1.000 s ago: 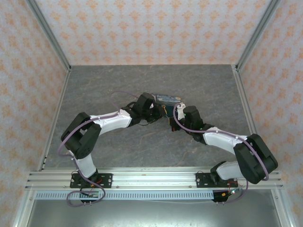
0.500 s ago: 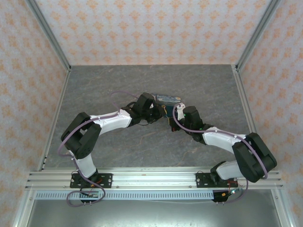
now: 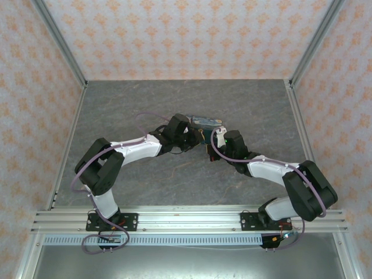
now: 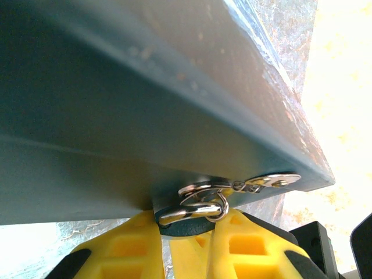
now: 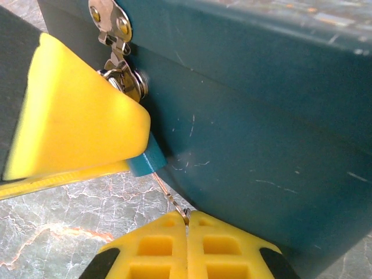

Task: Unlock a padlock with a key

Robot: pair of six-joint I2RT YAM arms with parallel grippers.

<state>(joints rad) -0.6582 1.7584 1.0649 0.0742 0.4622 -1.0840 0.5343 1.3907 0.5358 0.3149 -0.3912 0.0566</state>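
Here, left jaws clamping padlock (image 4: 195,210) at tin (image 4: 116,104) edge, right jaws pinching key (image 5: 170,197).

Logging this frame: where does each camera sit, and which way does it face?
Top external: above and behind the bases, facing down at the table; left arm and right arm meet at the tin.
Left wrist: on the left arm, facing along the left gripper, shut on the padlock at the tin's hasp.
Right wrist: on the right arm, facing along the right gripper, shut on the key that runs up to the padlock.
Shared: both wrist views show padlock and tin wall.
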